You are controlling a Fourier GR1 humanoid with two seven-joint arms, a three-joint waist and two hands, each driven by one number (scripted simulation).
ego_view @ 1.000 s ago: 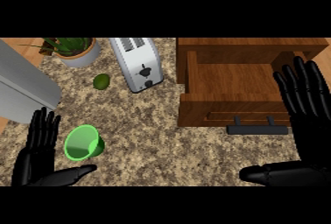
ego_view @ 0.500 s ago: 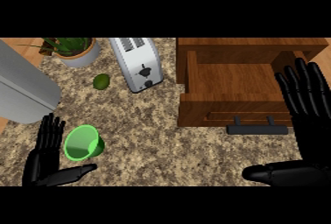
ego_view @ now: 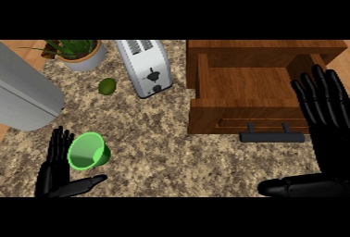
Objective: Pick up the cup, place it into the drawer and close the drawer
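While both robot hands stand open, the desk's contents are listed as follows.

Cup: green cup, standing upright with its mouth showing, on the desk near the front-left corner; it is outside the drawer and well apart from it.

Left robot hand: left robot hand, at the desk's front-left corner, fingers straight and pointing away from the robot, thumb stretched out to the right beneath the cup. The fingers lie just beside the cup's left side; nothing is held.

Right robot hand: right robot hand, at the desk's front-right, fingers straight and spread, lying over the drawer's right side; thumb stretched out to the left near the front edge. It holds nothing.

Drawer: wooden drawer, pulled open at the desk's back-right, interior bare wood, with a dark handle on its front face.

Toaster: silver toaster, near the desk's back edge, just left of the drawer.

Plant: potted plant, at the back-left corner.

Avocado: small green avocado, between the plant and the toaster, slightly forward of both.

Grey object: large grey object along the desk's left edge; what it is cannot be told.

Desk: speckled stone desk.
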